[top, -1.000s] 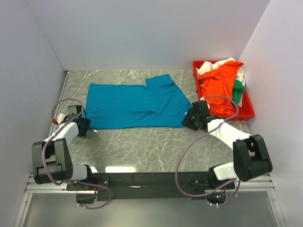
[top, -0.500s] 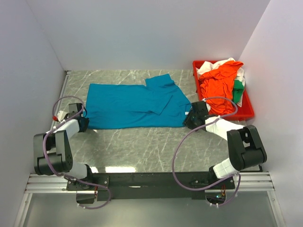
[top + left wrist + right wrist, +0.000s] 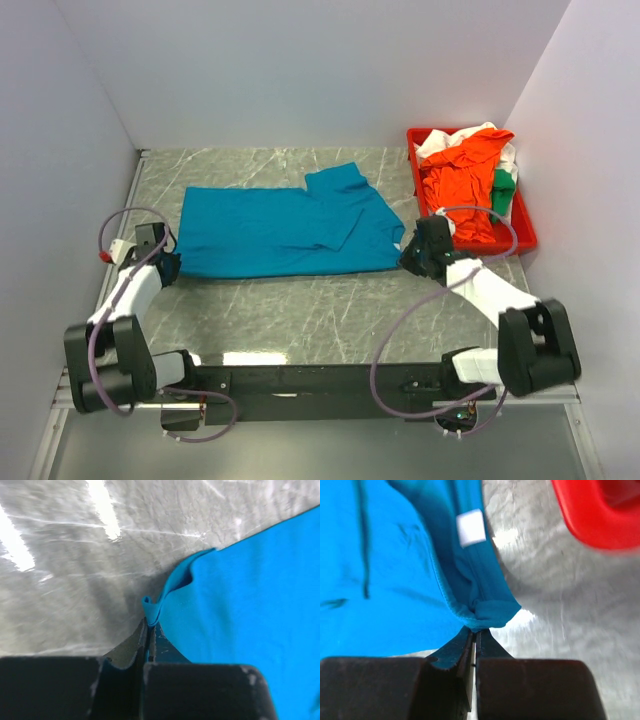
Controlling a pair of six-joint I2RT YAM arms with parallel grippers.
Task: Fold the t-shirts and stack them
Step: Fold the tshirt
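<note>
A teal-blue t-shirt (image 3: 285, 228) lies spread flat across the middle of the table, a sleeve folded over at its right half. My left gripper (image 3: 170, 266) is shut on the shirt's near left corner; in the left wrist view the cloth (image 3: 240, 610) bunches into the closed jaws of the left gripper (image 3: 149, 626). My right gripper (image 3: 412, 256) is shut on the near right corner; the right wrist view shows the right gripper (image 3: 475, 630) pinching a puckered hem (image 3: 490, 612) near a white label (image 3: 471, 527). Orange, white and green t-shirts (image 3: 462, 175) lie heaped in the tray.
A red plastic tray (image 3: 523, 238) stands at the back right against the wall, and its corner (image 3: 590, 515) shows in the right wrist view. White walls close in the table on three sides. Purple cables loop from both arms.
Both grippers have closed on the teal shirt's near corners. The near edge of the shirt has drawn slightly forward and up, and the left end has pulled a little leftward.
</note>
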